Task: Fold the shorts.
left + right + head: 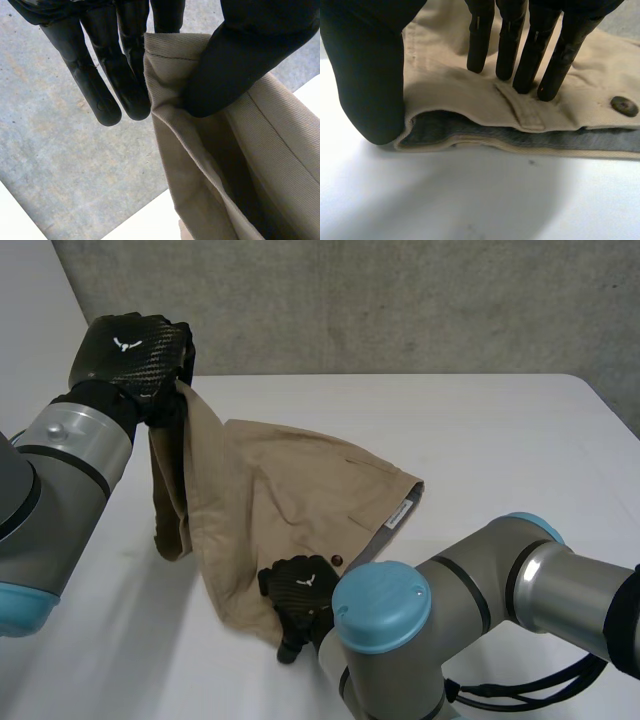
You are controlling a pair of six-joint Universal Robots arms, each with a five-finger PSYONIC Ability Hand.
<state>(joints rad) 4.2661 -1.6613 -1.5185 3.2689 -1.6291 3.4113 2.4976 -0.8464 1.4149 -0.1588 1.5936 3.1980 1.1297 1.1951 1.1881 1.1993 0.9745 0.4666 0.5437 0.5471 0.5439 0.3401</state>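
The left robot hand [128, 348] is raised above the far left side of the counter [500, 440]. It pinches an edge of the shorts [290, 480] between its thumb and straight fingers [117, 80]. In the left wrist view the tan cloth [260, 165] hangs down from that pinch in loose folds.

The right robot hand [300, 592] sits low at the near edge of the shorts, on the waistband. Its fingers [520, 55] are straight and spread, their tips pressing down on the cloth [450, 90] without clasping it. Its thumb rests just beside the waistband's open end. A belt loop [522, 107] lies under the fingertips, and a dark button [624, 106] is near them on the waistband. Grey lining shows inside the band.

The shorts are partly flat on the white counter. Their left side rises in a slope to the left robot hand, and a flap droops below it. A grey concrete wall [350, 300] stands behind the counter.
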